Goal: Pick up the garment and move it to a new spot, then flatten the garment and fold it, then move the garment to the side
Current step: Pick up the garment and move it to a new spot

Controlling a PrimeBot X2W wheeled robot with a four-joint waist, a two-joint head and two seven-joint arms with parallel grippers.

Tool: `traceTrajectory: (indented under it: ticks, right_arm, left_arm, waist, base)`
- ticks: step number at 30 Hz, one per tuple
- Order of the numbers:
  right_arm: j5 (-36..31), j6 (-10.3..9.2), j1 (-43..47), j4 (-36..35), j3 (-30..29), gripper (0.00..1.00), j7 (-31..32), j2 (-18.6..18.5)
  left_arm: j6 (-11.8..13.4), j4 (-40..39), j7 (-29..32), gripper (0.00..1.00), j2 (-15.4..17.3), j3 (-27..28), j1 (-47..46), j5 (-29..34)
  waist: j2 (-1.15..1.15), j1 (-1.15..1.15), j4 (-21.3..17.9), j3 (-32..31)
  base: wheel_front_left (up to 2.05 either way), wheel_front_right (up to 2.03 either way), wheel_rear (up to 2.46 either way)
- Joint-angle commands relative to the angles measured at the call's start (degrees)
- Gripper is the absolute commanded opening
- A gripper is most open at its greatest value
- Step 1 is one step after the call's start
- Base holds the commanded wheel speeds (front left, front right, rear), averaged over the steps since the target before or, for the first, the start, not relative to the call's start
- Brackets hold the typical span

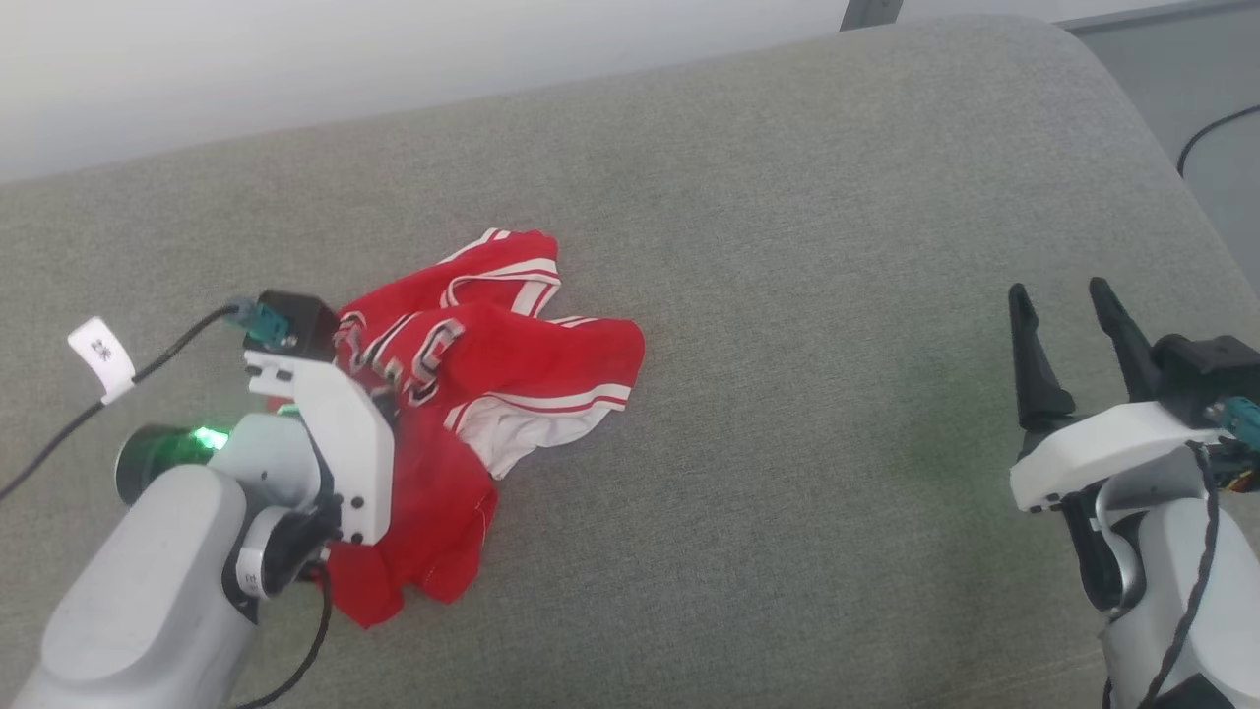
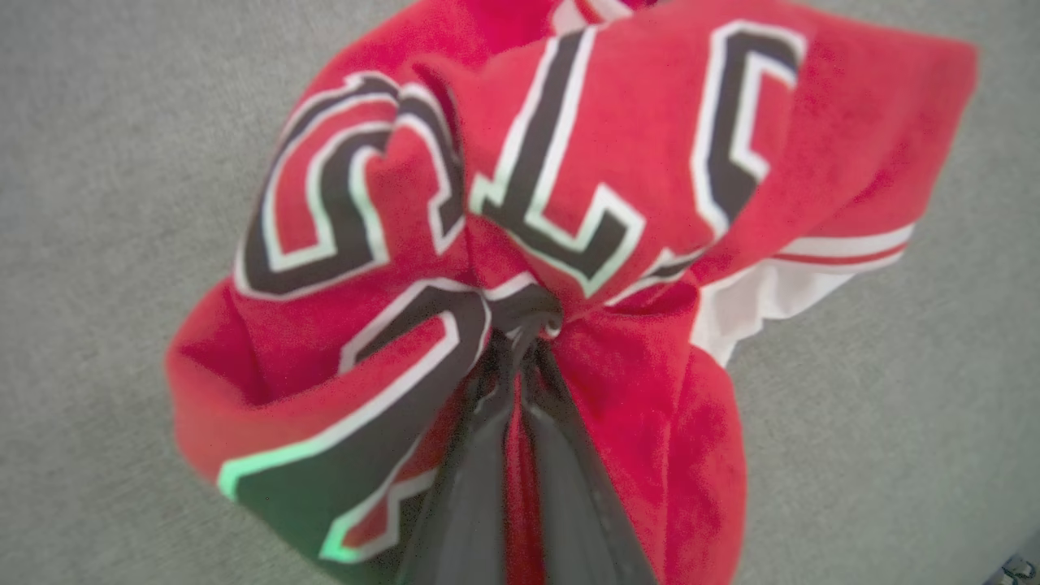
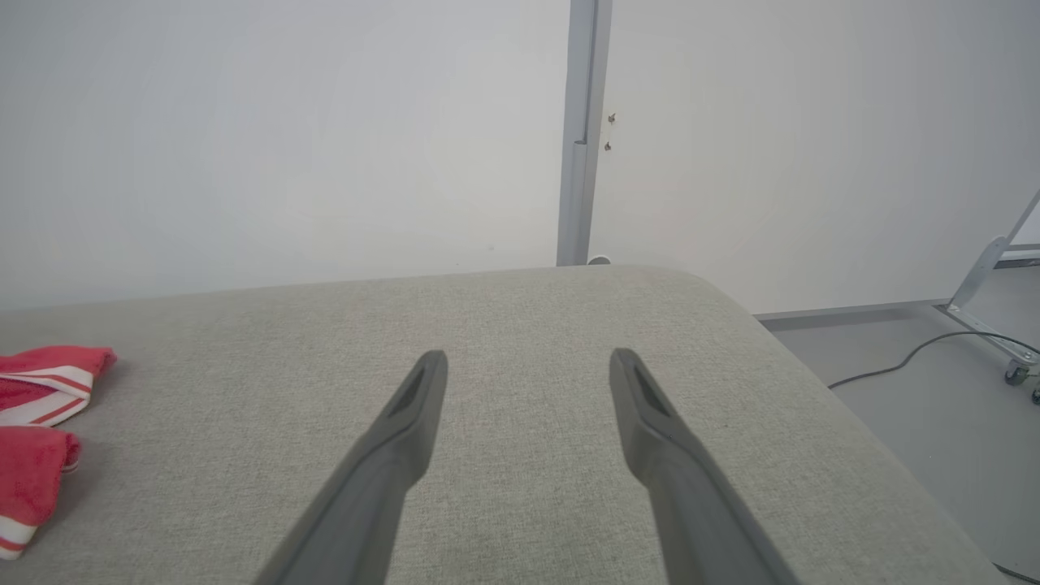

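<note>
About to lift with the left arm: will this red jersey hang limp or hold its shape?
Likely floppy: the garment lies crumpled in soft folds on the grey cushion. Probably light, since the cloth looks thin. It bunches around the shut left end effector, so loose parts will probably dangle.

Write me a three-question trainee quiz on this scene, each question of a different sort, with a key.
1. True or false: the right gripper is shut on the garment.
2. The left gripper is: A) open above the garment; B) shut on the garment; C) holding a cable.
3. Fill in: the garment's dark letters are outlined in ____.

Key: 1 false, it stands open and empty; 2 B; 3 white.
</note>
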Motion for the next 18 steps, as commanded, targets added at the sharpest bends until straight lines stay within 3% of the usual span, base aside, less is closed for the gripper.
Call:
traceTrajectory:
  ticks: [1,7,8,10,11,18]
  right_arm:
    - [0.4,0.01,-0.9,0.6,0.6,1.00,-0.5,-0.1]
    - [0.2,0.01,-1.2,2.3,2.2,1.00,-0.7,-0.5]
    - [0.2,0.01,-1.2,2.5,2.5,1.00,-0.7,-0.7]
    - [0.3,0.01,-1.3,2.9,3.0,1.00,-0.6,-1.1]
    - [0.3,0.01,-1.3,3.0,3.2,1.00,-0.6,-1.3]
    - [0.4,0.01,-0.1,3.6,3.6,1.00,-0.1,-2.5]
  left_arm:
    - [-0.5,2.8,-0.9,0.00,-0.5,0.0,0.8,-0.4]
    - [-2.5,11.7,-1.5,0.00,-2.8,-1.4,0.0,-1.6]
    - [-2.9,12.8,-2.0,0.29,-3.2,-1.3,-0.5,-1.8]
    - [-3.6,14.4,-2.6,0.62,-3.7,-1.3,-1.2,-2.4]
    - [-4.2,14.9,-3.3,1.00,-3.9,-1.2,-1.6,-2.4]
    - [-6.1,14.8,-7.9,1.00,-3.8,0.6,-2.9,-3.2]
  waist:
    - [0.00,0.00,-0.1,-0.2]
    - [0.00,0.00,0.3,-1.9]
    - [0.00,0.00,0.5,-2.3]
    - [0.00,0.00,0.8,-3.1]
    - [0.00,0.00,1.1,-3.5]
    - [0.00,0.00,3.6,-6.8]
  base:
    - [0.00,0.00,0.00]
    - [0.00,0.00,0.00]
    - [0.00,0.00,0.00]
    - [0.00,0.00,0.00]
    - [0.00,0.00,0.00]
    - [0.00,0.00,0.00]
